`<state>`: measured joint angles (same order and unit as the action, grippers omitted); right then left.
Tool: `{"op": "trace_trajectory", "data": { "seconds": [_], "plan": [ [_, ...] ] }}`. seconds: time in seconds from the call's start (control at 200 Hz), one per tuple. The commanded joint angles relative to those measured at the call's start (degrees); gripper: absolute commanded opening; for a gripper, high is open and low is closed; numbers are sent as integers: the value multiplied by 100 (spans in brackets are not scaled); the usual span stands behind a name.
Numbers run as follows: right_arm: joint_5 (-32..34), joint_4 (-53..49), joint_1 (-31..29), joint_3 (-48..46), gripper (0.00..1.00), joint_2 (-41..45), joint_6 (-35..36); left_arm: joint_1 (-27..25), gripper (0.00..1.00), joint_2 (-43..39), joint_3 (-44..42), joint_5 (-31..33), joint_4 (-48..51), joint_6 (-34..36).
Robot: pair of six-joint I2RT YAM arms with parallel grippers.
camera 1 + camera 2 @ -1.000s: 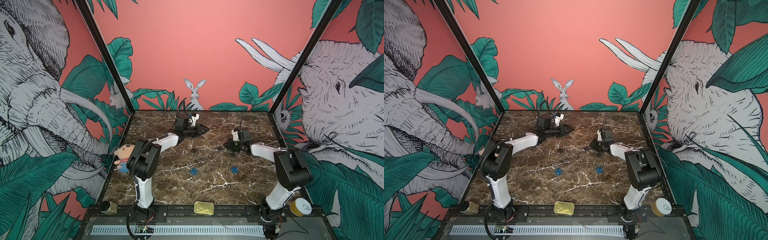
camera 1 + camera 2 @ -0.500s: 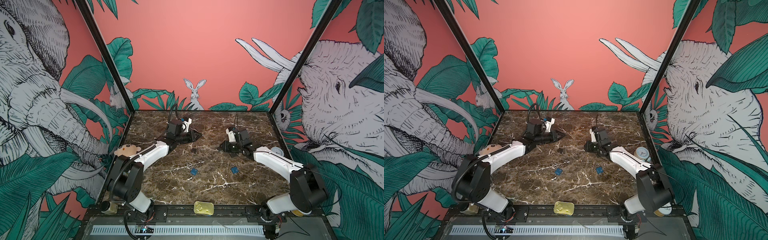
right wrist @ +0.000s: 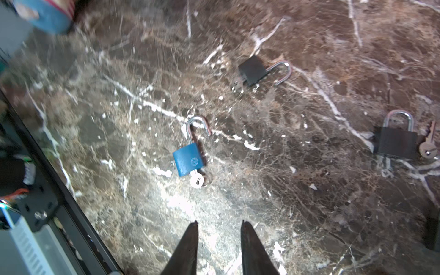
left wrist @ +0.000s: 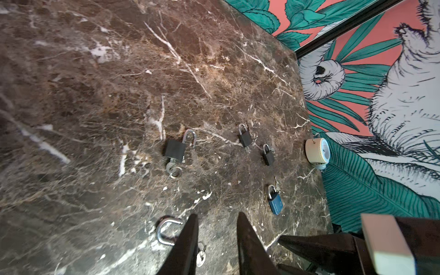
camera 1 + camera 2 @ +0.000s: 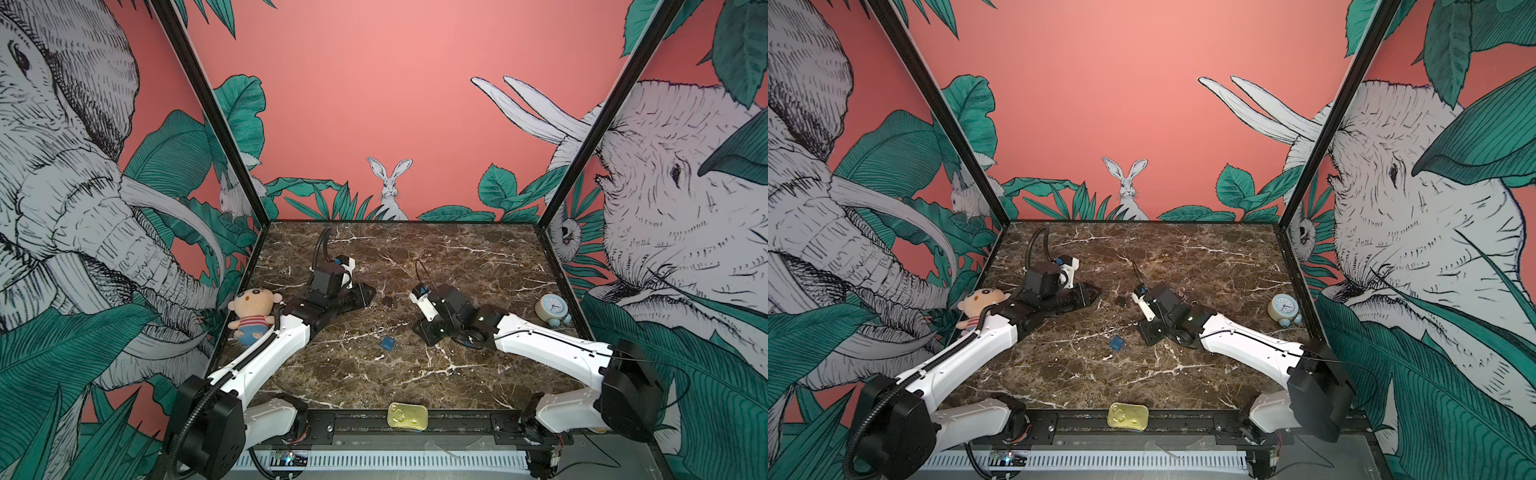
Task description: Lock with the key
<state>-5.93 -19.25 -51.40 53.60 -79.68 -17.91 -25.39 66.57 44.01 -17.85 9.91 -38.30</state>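
On the marble bench [image 5: 478,257] we count five padlocks in the left wrist view: three black, one shut blue padlock [image 4: 275,202], and a fifth showing only its shackle [image 4: 166,232] beside a finger of the left gripper [image 4: 216,214], whose jaws stand narrowly apart around nothing. The closest black padlock [image 4: 175,150], a key [image 4: 172,167] at its base, lies mid-bench. The right gripper [image 3: 219,222], equally narrow and empty, faces an open blue padlock [image 3: 188,159], key inserted, toward the front edge. We also count one doll [image 5: 253,311] at the left edge, one clock [image 5: 550,307] at the right, one tin [image 5: 407,415] at the front.
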Motion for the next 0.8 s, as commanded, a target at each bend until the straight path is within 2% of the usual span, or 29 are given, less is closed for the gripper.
{"op": "trace_trajectory", "data": {
  "seconds": [0.0,0.29,0.475,0.605,0.795],
  "plan": [
    [354,-57,-257,340,33,-240,378,101,31,-409,-272,239,463,28],
    [492,-157,-792,987,39,-1152,787,660,34,-1205,-748,7,860,68],
    [500,-263,-980,1380,43,-1815,998,946,33,-1321,-898,-172,927,121],
    [593,-364,-1050,1593,53,-2184,1087,1104,33,-1306,-985,-249,866,179],
    [693,-447,-1057,1797,53,-2583,1184,1281,34,-1136,-1071,-428,697,217]
  ]
}}
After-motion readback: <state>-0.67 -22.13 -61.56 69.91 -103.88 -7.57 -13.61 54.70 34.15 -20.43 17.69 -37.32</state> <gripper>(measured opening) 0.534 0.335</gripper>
